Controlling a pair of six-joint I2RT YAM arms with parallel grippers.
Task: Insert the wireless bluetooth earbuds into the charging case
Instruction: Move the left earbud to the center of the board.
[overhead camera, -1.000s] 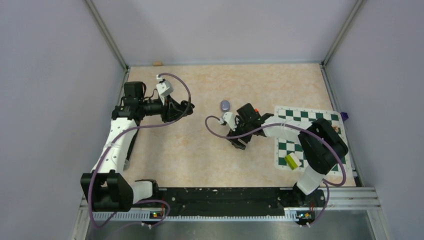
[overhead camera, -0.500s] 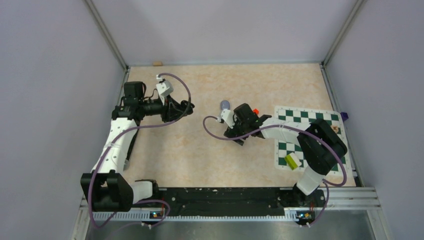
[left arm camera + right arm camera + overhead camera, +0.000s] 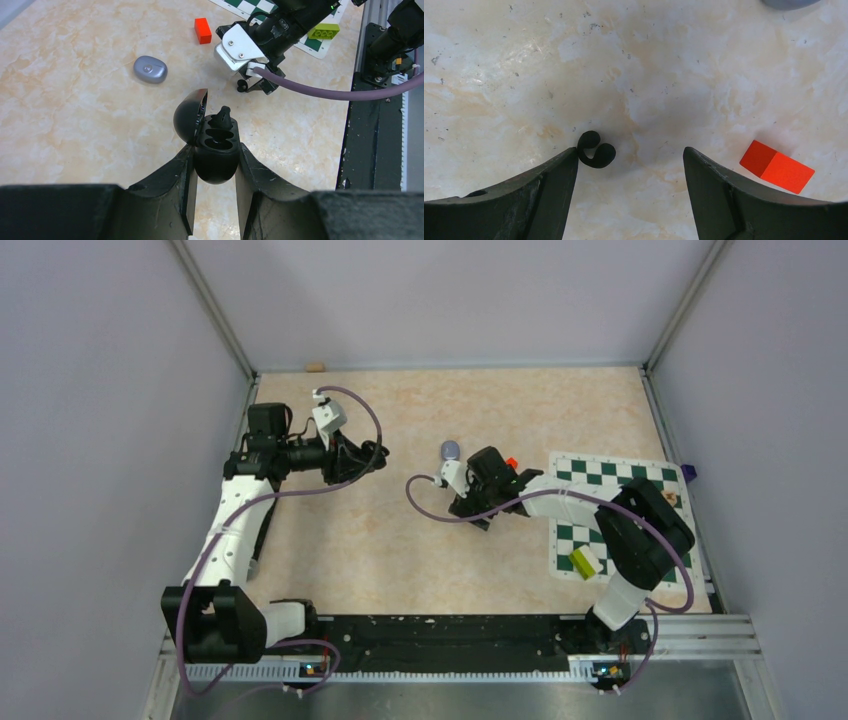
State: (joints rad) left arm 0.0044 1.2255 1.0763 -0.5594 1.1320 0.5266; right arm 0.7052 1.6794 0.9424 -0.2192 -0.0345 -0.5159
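Observation:
My left gripper (image 3: 216, 154) is shut on the black charging case (image 3: 215, 167), held above the table with its lid (image 3: 190, 119) swung open to the left. One black earbud (image 3: 223, 116) stands in the far slot; the near slot looks empty. A second black earbud (image 3: 595, 152) lies on the table, touching the inside tip of the left finger of my open right gripper (image 3: 630, 152). The same earbud (image 3: 242, 86) shows just below the right gripper in the left wrist view. In the top view the left gripper (image 3: 375, 458) is left of centre and the right gripper (image 3: 472, 517) is near the middle.
A closed grey-lilac rounded case (image 3: 451, 450) lies just behind the right gripper. A small red block (image 3: 778, 166) sits to its right. A green-and-white chessboard mat (image 3: 620, 475) with a lime brick (image 3: 584, 562) covers the right side. Enclosure walls surround the table.
My right gripper shifted slightly toward the back a second ago and is still moving slowly. The left arm and the case have not moved.

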